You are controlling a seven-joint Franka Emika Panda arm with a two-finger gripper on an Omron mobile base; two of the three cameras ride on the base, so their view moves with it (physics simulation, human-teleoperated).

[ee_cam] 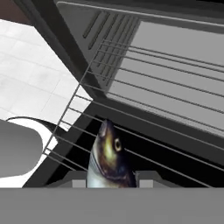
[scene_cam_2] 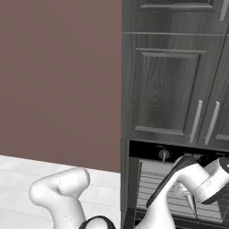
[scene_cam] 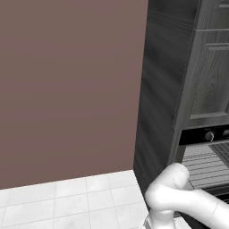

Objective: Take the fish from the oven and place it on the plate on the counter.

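The oven (scene_cam_2: 179,154) stands open, its black control strip and knob above a pale interior with wire racks (ee_cam: 144,87). My gripper (ee_cam: 111,181) reaches into it and is shut on the fish (ee_cam: 107,157), a silvery-brown fish whose head and eye stick out past the fingertips. In the right base view the fish (scene_cam_2: 189,201) hangs from the hand just above a rack. The oven (scene_cam: 206,152) also appears at the right edge of the left base view. The plate and the counter are out of view.
Dark wood cupboard doors (scene_cam_2: 165,85) rise above the oven, and a dark side panel (scene_cam: 156,112) flanks it. A brown wall (scene_cam: 67,89) and white floor tiles (scene_cam: 67,201) lie to the left. Rack wires (ee_cam: 83,131) run close around the fish.
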